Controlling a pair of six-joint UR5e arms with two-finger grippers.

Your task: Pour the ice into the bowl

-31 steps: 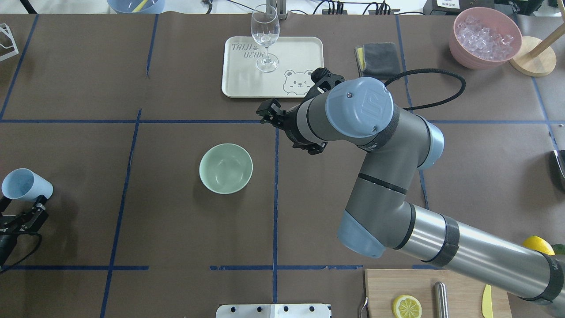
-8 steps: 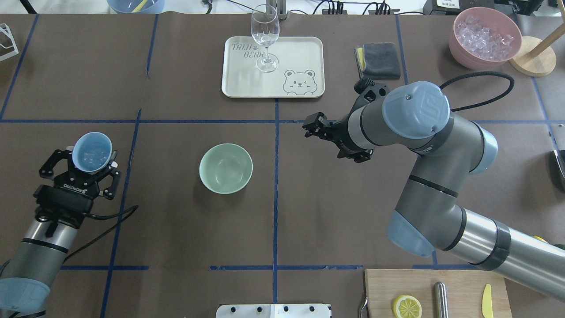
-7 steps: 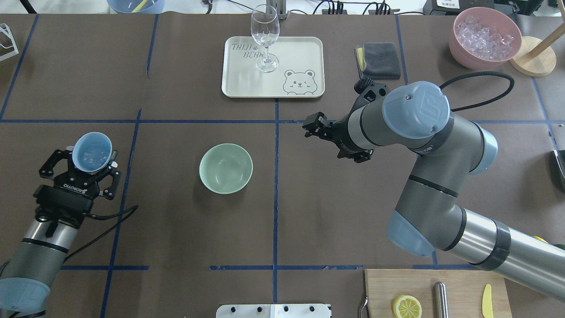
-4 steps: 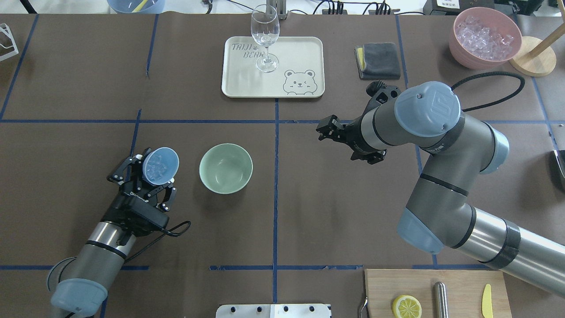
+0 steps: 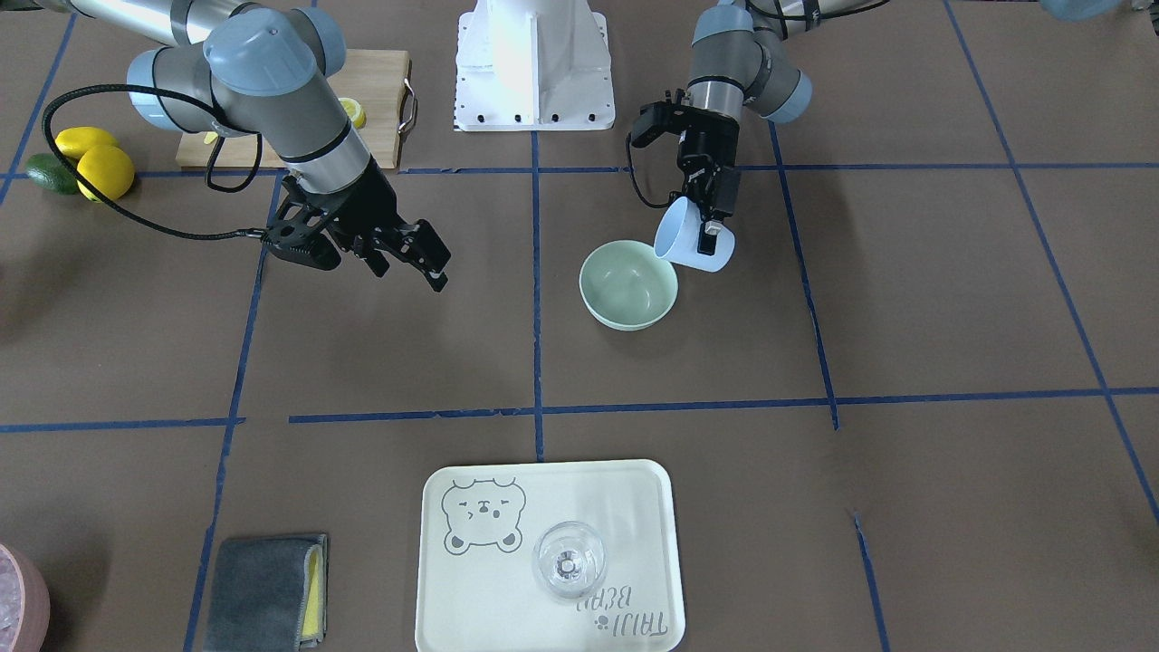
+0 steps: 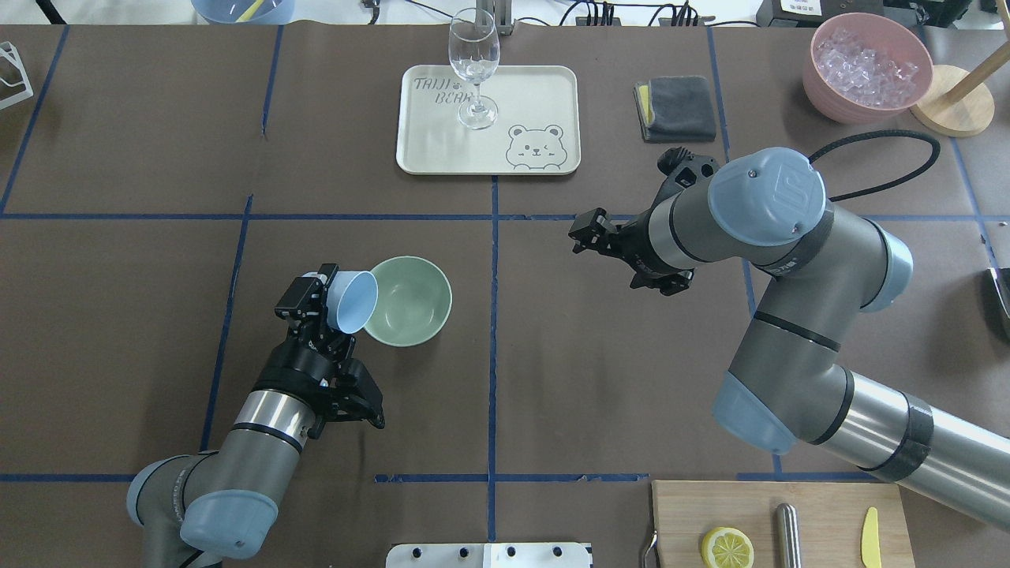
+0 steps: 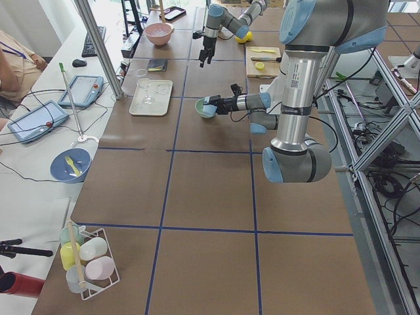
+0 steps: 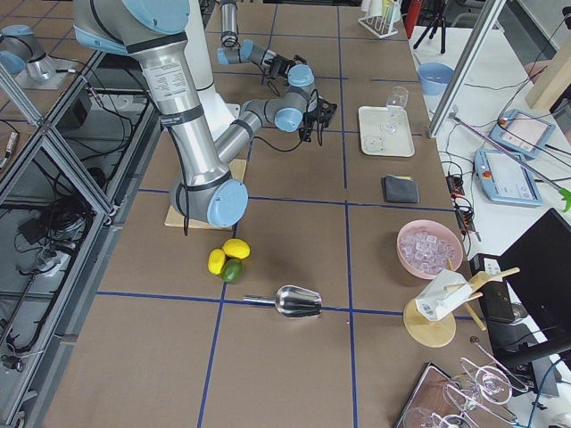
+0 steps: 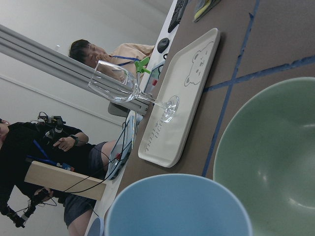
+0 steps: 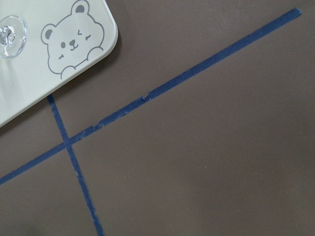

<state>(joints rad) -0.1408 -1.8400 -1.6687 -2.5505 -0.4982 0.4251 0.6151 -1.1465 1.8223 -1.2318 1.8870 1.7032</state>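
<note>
Left tool [image 6: 325, 304] grasps the blue cup [image 6: 353, 300], tipped sideways, mouth at the rim of the green bowl [image 6: 416, 306]; right tool [image 6: 590, 231] hangs released.

Overhead and front cameras face each other — both share the bowl [image 6: 412, 304]; side views seemingly farther.

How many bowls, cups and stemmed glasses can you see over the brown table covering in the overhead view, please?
Bowls: 2, the mint-green bowl and the pink bowl
Cups: 1, the light blue cup
Stemmed glasses: 1, the clear wine glass
Total: 4
</note>
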